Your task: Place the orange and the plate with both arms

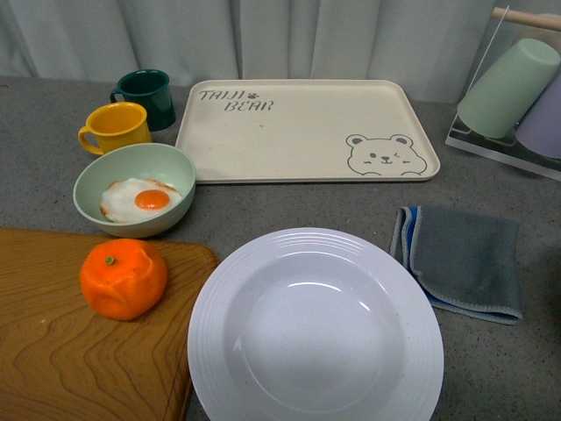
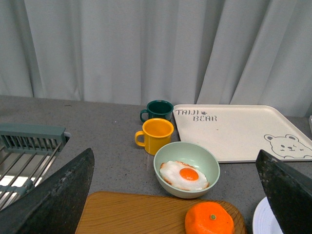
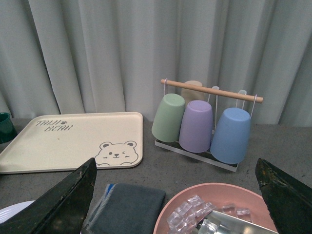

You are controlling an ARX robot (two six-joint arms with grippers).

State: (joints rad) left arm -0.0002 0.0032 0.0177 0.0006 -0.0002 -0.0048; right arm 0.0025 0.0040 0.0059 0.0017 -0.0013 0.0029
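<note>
Nothing of the task looks done yet. The plate point(image 1: 316, 324) sits empty at the near edge of the worktop point(image 1: 53, 193), about midway along it. The orange point(image 1: 124, 278) rests on a wooden board point(image 1: 53, 351) at the near left corner, close to the plate's rim but apart from it. The left fingers point(image 2: 58, 195) and right fingers point(image 3: 58, 200) are spread wide with nothing between them, so both pick-ups remain.

The bear tray point(image 1: 298, 132) toward the far edge is bare. I judge it the likely destination. A pink bowl point(image 3: 209, 185), seen only from the right wrist, holds ice cubes point(image 3: 190, 209). The green bowl point(image 1: 131, 224) behind the orange holds a fried egg point(image 1: 140, 200).
</note>
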